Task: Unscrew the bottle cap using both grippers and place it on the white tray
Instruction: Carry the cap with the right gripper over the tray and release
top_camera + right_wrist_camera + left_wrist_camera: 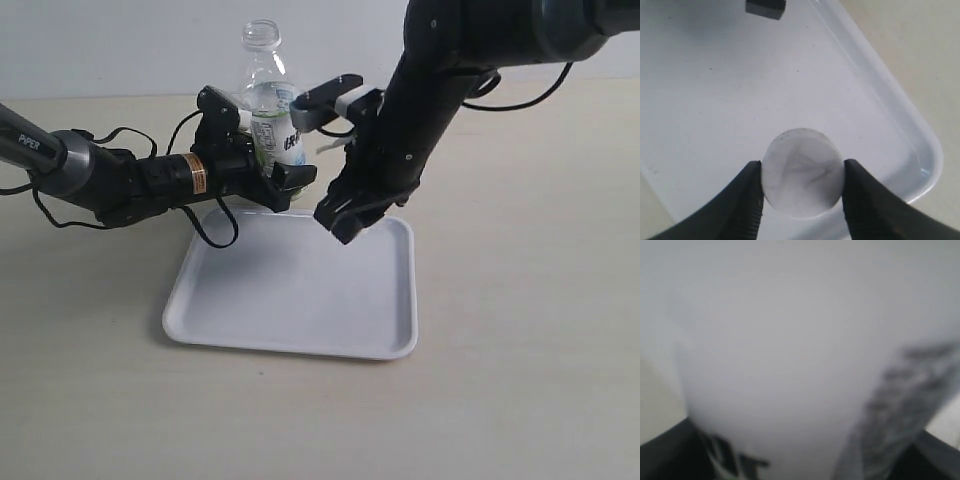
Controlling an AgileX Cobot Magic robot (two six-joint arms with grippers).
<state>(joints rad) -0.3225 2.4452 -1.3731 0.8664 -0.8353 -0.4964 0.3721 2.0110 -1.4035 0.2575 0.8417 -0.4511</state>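
Observation:
The clear bottle (268,115) stands upright behind the white tray (290,300), its neck open with no cap on it. My left gripper (265,165) is shut on the bottle's labelled body; in the left wrist view the label (790,350) fills the picture as a white blur. My right gripper (338,222) hangs just above the tray's far right part. In the right wrist view the round white bottle cap (802,173) sits pinched between the two dark fingers (747,200), with the tray (740,90) below it.
The tray's raised rim (920,150) runs close by the cap. A dark tip of the left gripper (765,7) shows at the tray's far edge. Pale tabletop (520,330) surrounds the tray.

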